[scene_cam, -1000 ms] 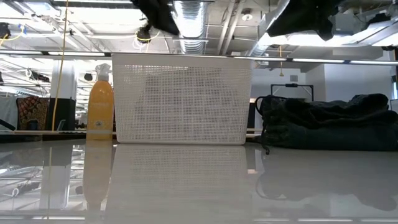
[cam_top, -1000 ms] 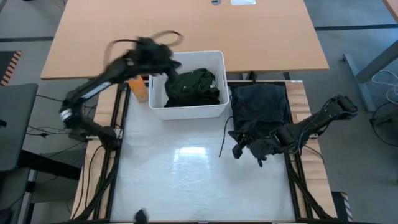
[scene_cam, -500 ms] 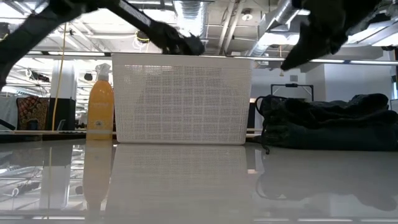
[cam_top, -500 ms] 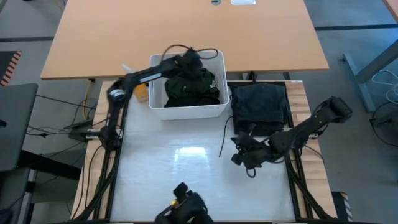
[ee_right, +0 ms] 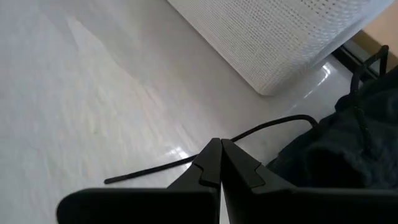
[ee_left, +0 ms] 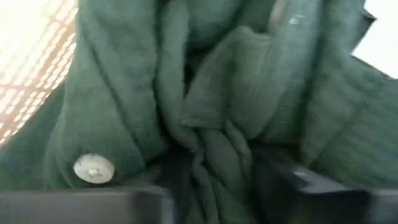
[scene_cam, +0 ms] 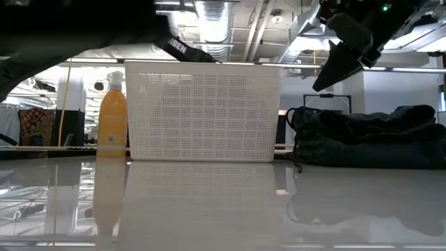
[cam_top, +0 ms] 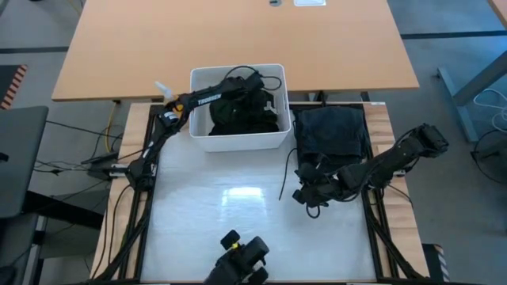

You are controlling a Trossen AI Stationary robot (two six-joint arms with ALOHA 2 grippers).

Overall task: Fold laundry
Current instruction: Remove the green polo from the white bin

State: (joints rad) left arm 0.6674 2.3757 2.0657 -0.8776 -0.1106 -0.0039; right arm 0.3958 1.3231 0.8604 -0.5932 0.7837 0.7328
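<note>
Left arm stretched from its base at the bench's left edge up and across toward the back, wrist angled down, left hand low at the far end of the reach. Wrist view shows its two fingers apart at the picture's bottom edge. Right arm comes in from the right side, elbow raised, forearm running left and down. Right hand hangs well above the bench surface, right of centre, fingers pressed together tip to tip, holding nothing.

One bin, one bottle, two garment heaps.
</note>
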